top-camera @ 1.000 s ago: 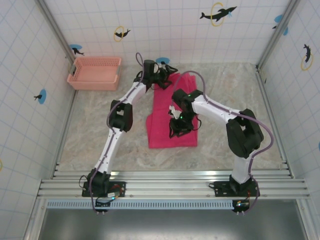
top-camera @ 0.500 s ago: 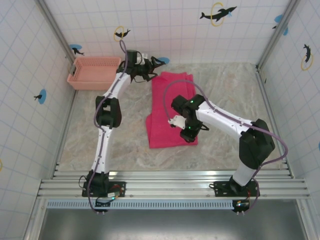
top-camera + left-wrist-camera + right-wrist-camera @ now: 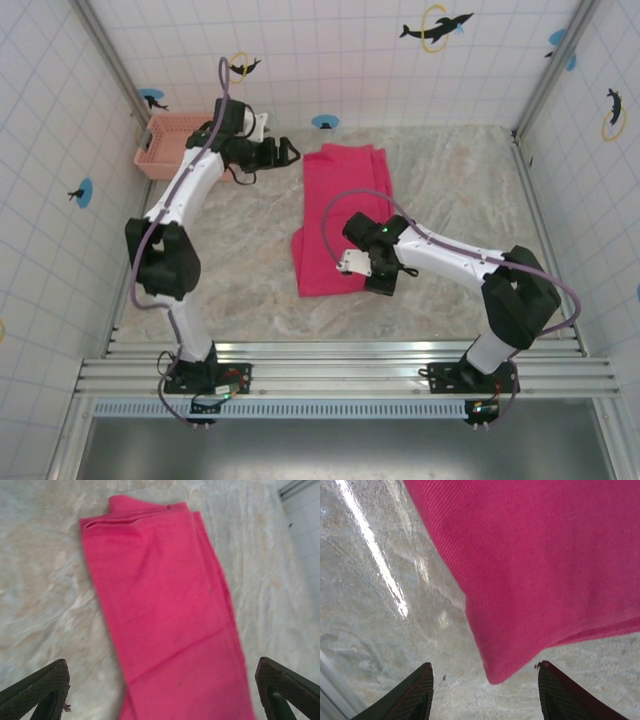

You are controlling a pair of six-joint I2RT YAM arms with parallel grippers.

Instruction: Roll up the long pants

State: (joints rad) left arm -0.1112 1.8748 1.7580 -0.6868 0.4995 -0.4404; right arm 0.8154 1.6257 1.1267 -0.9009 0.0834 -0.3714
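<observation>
- The left gripper (image 3: pixel 288 153) has swung away from the far end of the bright magenta-pink soft cloth long pants (image 3: pixel 340 210). A second ago it sat right over that end. Now it hangs to the left of it, close to the pale salmon-pink plastic lattice basket (image 3: pixel 160 140).
- Its jaws stand spread wide and hold nothing. In the left wrist view the far end of the pants lies ahead of the gripper and between its fingers, flat and released.
- The right gripper (image 3: pixel 487 700) is still over the near part of the cloth. Its jaws are parted a little wider than before and grip nothing.
- In the right wrist view a near corner of the pants lies just ahead of the right gripper, between its two fingers, on the pale marbled tabletop (image 3: pixel 450 190).
- The pants lie as they did: one long strip, folded lengthwise, stretching from under the right gripper away towards the far wall.
- Judging by this, the smoothing looks finished and no roll has started. The right gripper seems placed to take the near edge.
</observation>
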